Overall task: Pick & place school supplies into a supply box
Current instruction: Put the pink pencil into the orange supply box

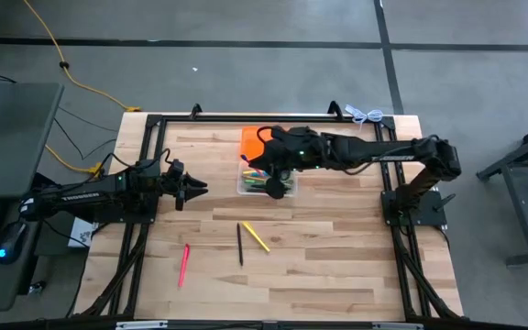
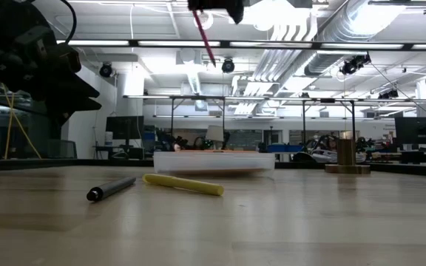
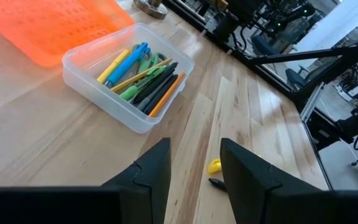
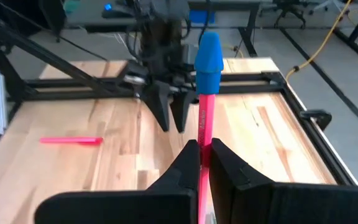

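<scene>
Right gripper (image 4: pixel 199 155) pinches my pink pencil (image 4: pixel 202 124) above the supply box (image 1: pixel 266 179); left gripper (image 3: pixel 194 165) waits open over bare wooden table (image 1: pixel 337 266).

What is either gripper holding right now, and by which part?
The right gripper, above the supply box, pinches a pink pencil along its shaft, well below its blue cap end. The left gripper is open and holds nothing.
</scene>
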